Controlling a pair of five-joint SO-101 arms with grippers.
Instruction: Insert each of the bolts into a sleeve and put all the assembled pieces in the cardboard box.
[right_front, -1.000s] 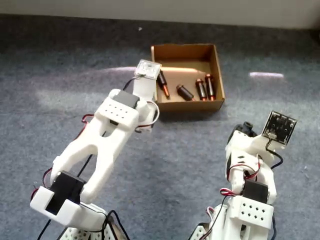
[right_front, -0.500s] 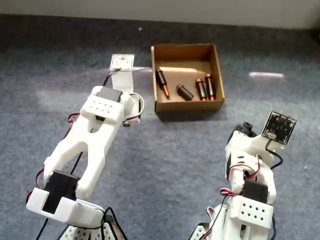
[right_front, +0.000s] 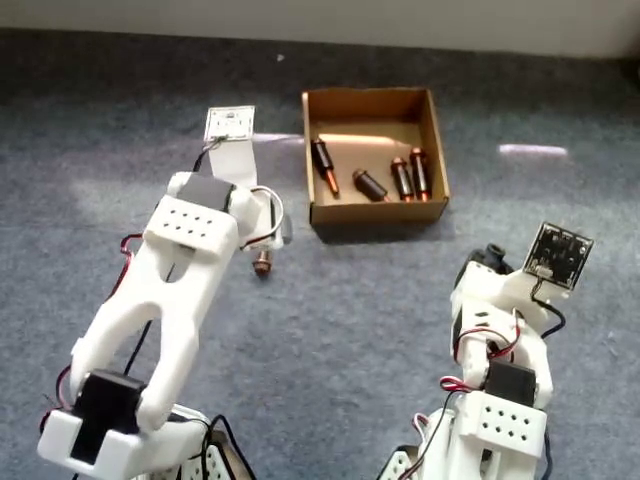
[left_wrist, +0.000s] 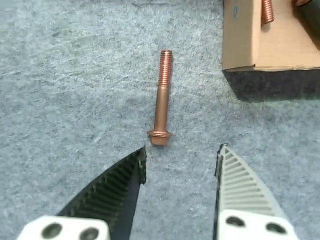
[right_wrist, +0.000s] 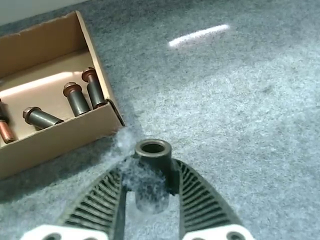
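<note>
Bolt (left_wrist: 161, 95) loose near cardboard box (left_wrist: 245, 45) edge, open carpet (left_wrist: 65, 75) around

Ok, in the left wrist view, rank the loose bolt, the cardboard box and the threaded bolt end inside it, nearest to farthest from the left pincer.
1. loose bolt, on the carpet right before the open left pincer.
2. cardboard box, farther out, beside the bolt's threaded tip.
3. threaded bolt end, inside the box beyond its wall.

Place: a robotics lab or hobby workbench, by the look of it.
Surface: counter (right_front: 360, 330) covered in grey carpet-like felt, with a pale wall (right_front: 400, 20) along its far edge.
Kit: left arm (right_front: 170, 290) and right arm (right_front: 500, 350), white plastic, red and black wires exposed.
</note>
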